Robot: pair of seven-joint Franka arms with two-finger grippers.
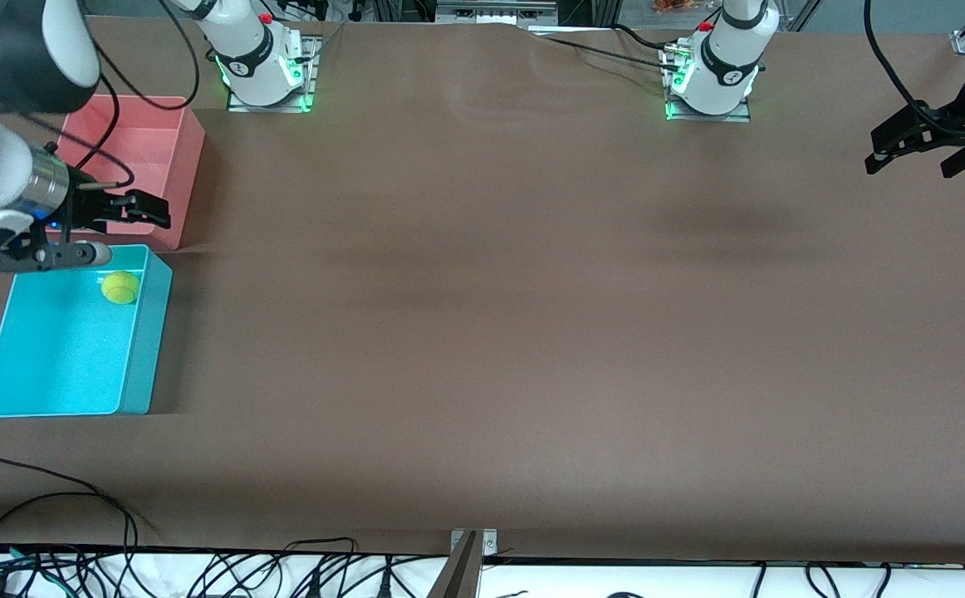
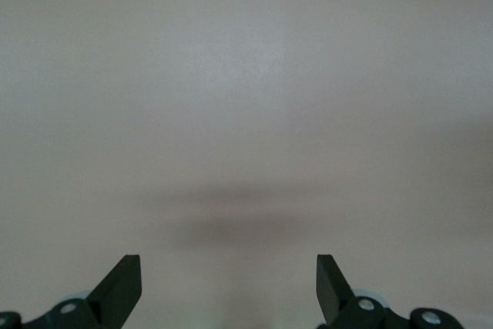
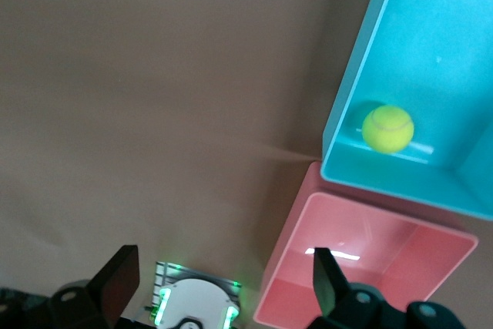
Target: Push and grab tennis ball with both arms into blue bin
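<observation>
The tennis ball [image 1: 120,287] lies inside the blue bin [image 1: 140,365], on the floor of the bin in its upper corner as the front view shows it, close to the wall that faces the pink bin [image 1: 188,178]. Both bins stand on the brown bench [image 1: 532,332] at the left edge of the front frame, at the right arm's end, and they touch each other; the pink bin is higher in the frame, so it is farther from the front camera than the blue one. The right claw [image 1: 121,228] hangs in the air in the upper left of the front frame, over the place where the two bins meet. Its fingers are spread wide and they hold nothing. In the right wrist view the ball [image 3: 387,129] is seen in the blue bin [image 3: 362,75], and the pink bin [image 3: 285,267] is next to it. The left claw [image 1: 914,158] waits in the upper right of the front frame, over bare bench at the left arm's end. It is also wide open and empty; the left wrist view shows its two black fingers [image 2: 123,287] apart, with only the bench surface [image 2: 246,113] under them.
</observation>
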